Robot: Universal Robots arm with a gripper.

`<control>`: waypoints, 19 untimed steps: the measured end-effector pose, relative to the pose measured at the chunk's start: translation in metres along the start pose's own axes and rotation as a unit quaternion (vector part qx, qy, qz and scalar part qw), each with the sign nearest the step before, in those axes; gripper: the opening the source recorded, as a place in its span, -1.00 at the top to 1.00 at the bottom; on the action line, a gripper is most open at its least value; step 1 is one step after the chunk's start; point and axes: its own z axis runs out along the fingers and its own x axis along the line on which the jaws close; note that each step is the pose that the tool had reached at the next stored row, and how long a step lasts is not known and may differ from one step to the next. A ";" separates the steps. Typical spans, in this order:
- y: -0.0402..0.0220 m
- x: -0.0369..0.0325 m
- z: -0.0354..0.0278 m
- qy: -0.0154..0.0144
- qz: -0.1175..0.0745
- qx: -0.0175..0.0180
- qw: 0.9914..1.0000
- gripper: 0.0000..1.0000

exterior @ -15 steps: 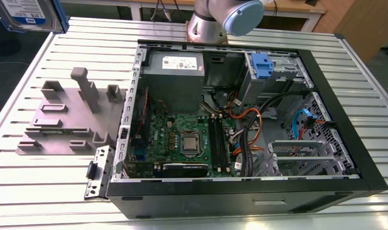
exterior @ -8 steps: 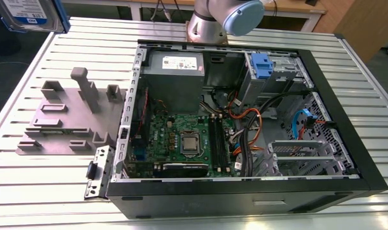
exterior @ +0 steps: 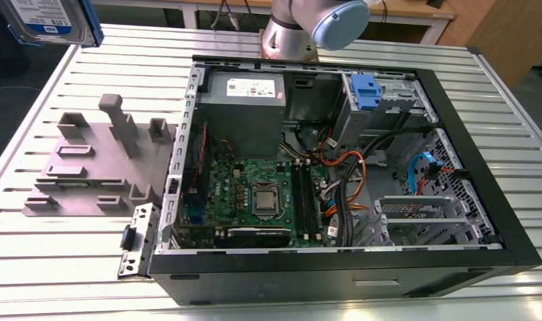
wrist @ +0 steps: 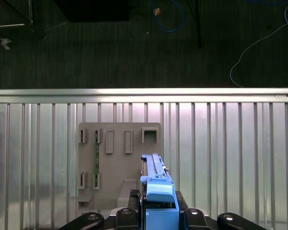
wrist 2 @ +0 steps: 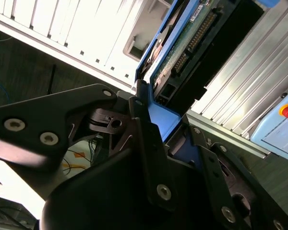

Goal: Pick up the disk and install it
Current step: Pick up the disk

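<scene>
The disk [exterior: 48, 20], a silver drive with a white-and-blue label in a blue carrier, hangs high in the air at the exterior view's far top left, above the table's corner. In the first wrist view I look along the disk [wrist: 156, 179] edge-on, and my gripper [wrist: 158, 213] is shut on its blue end. The second wrist view has the disk's [wrist 2: 182, 43] circuit-board side and blue frame running away from my black fingers [wrist 2: 144, 129], which clamp the carrier.
An open computer case [exterior: 512, 221] lies on the slatted metal table [exterior: 485, 114], with a grey power-supply box [exterior: 244, 100] and a blue bracket [exterior: 366, 90] in its drive bay. A grey fixture plate [exterior: 92, 167] with upright posts sits on the exterior view's left of the case, directly below the disk.
</scene>
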 end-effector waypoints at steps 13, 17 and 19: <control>-0.0047 -0.0001 0.0000 0.000 0.000 0.000 1.000 0.27; -0.0058 -0.0001 -0.0001 0.000 0.000 0.000 1.000 0.27; -0.0062 -0.0001 -0.0001 0.000 0.000 0.000 1.000 0.27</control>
